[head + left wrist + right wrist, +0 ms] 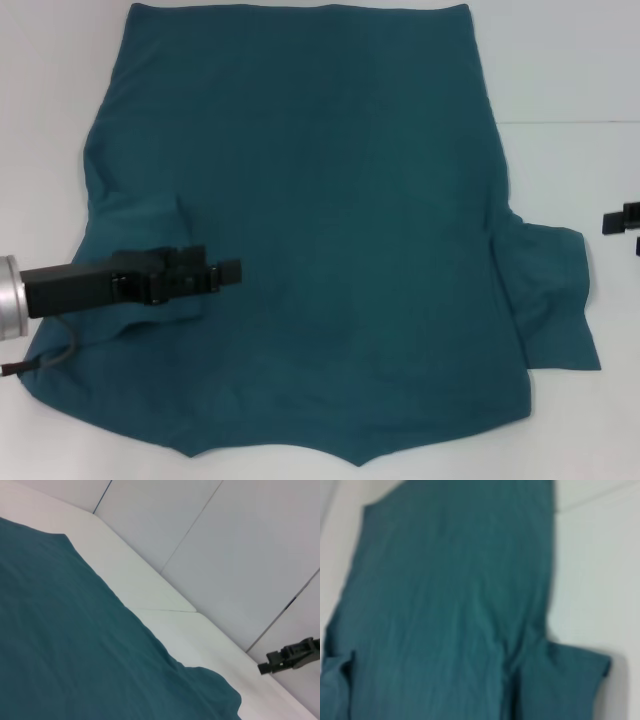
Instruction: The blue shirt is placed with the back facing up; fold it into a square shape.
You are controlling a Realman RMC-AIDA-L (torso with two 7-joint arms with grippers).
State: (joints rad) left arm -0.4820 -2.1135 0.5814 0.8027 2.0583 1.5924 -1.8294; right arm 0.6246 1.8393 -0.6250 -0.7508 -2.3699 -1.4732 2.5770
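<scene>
Head view: the blue shirt (320, 230) lies flat on the white counter (570, 70), plain side up, and covers most of the picture.
Long axis: runs from far to near; the straight hem is at the far edge, the shoulders and neck end at the near edge.
Near edge: a shallow notch at the neckline is just above the bottom of the picture.
Right sleeve: spread out on the counter on the robot's right side, creased where it joins the body.
Left sleeve: folded inward over the body on the robot's left side, bunched and wrinkled under the arm.
Left gripper (228, 272): reaches in from the left over the folded sleeve, low over the cloth, pointing toward the shirt's middle; it does not touch the cloth.
Left jaws: seen edge-on, but they are apart.
Right gripper (622, 221): at the right edge, over bare counter, close beside the shirt, mostly cut off.
Right jaws: too little shows to tell their state.
Left wrist view: the shirt's body and right side, bare counter beyond, and the right gripper far off.
Right wrist view: the shirt from above, blurred, with its far hem and both sleeves; no fingers show.
</scene>
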